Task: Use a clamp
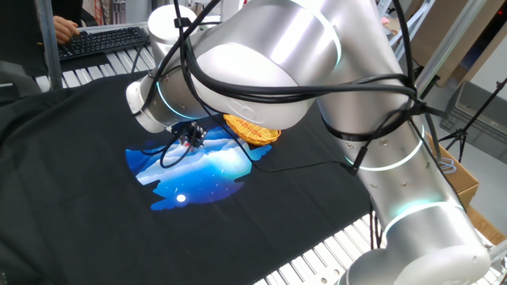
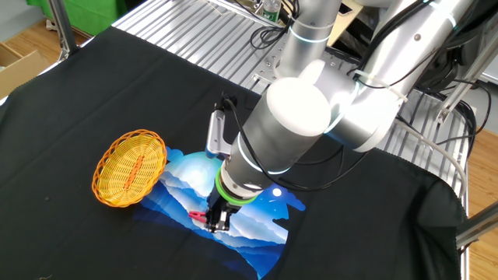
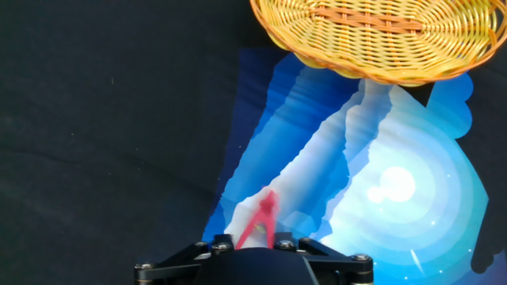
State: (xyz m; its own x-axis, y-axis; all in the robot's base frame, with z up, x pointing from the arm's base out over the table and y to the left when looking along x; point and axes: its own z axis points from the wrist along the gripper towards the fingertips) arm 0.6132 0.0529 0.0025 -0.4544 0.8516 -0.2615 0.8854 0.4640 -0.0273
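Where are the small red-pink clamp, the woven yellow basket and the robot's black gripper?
small red-pink clamp [image 3: 262,219], hand view: on its red body.
woven yellow basket [image 2: 117,185], the other fixed view: on its near rim.
black gripper [image 2: 215,221], the other fixed view: between its fingertips.

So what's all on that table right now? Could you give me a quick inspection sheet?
Surface: black cloth with a blue-white mountain print.
Job's things: small red-pink clamp on the print, at the tool's tips.
Clutter: woven yellow basket, apparently empty, beside the print.
Grippers: tool down at the clamp; grip unclear.
Cables: black cables looped around the arm.
Surroundings: keyboard, cardboard box.
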